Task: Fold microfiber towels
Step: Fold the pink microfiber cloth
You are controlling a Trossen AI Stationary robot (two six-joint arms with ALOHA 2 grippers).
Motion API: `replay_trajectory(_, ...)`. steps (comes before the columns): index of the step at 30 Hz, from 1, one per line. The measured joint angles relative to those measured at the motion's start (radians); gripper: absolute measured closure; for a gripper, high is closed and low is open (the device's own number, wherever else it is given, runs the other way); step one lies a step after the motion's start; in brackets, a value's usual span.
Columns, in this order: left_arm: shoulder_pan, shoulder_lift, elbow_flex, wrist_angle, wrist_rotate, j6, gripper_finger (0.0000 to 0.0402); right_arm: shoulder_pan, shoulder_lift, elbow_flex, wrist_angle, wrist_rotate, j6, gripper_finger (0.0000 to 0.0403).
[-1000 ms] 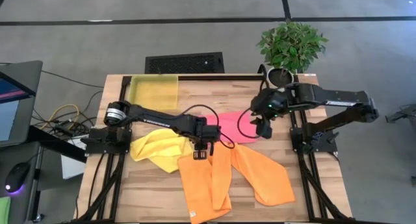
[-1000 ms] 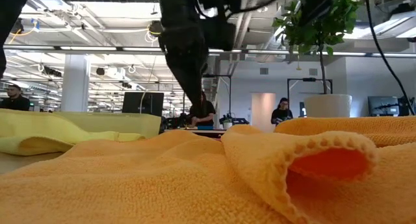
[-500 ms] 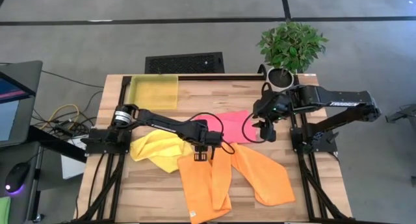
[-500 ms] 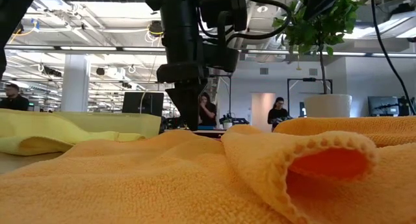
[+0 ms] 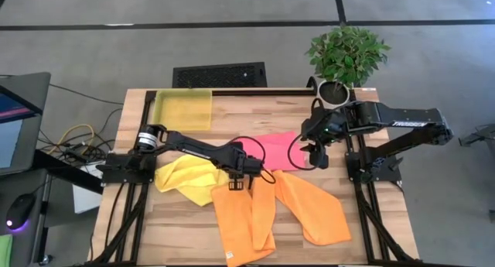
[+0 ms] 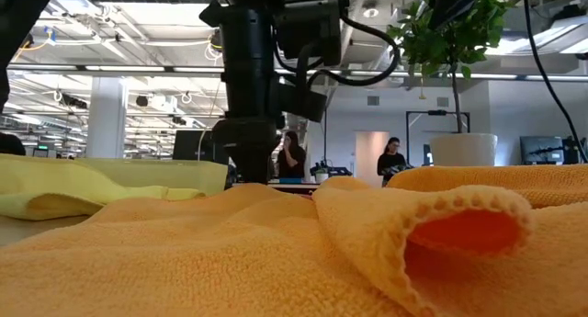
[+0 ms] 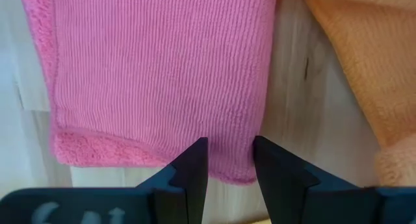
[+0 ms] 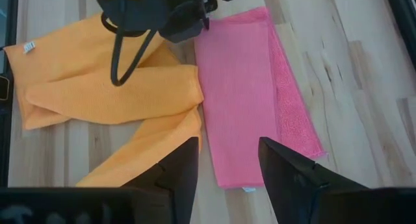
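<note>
Barely started; pink towel [image 5: 276,150] lies mid-table folded over, yellow towel [image 5: 184,177] and two orange towels [image 5: 246,217] sprawl crumpled in front; left gripper [image 7: 229,160] parted, empty, over pink edge; right gripper [image 8: 227,160] spread, empty, above pink's far end.

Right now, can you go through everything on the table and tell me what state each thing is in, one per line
pink towel: flat, folded over lengthwise, not gripped
yellow towel: crumpled, unfolded
orange towels: two, loosely doubled over, overlapping
yellow bin: upright; nothing visible inside
left gripper: open, fingers straddling the pink towel's edge
right gripper: open, above the pink towel, holding nothing
potted plant: upright at the table's corner
</note>
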Motion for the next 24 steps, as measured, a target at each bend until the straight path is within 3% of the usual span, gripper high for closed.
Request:
replay_trajectory(18, 0.019, 0.015, 0.001, 0.021, 0.068, 0.01, 0.0288, 0.0, 0.0, 0.0, 0.0, -0.001, 0.001, 0.022)
replay_trajectory(24, 0.026, 0.038, 0.005, 0.007, 0.138, 0.001, 0.0334, 0.0, 0.001, 0.0, -0.001, -0.001, 0.001, 0.022)
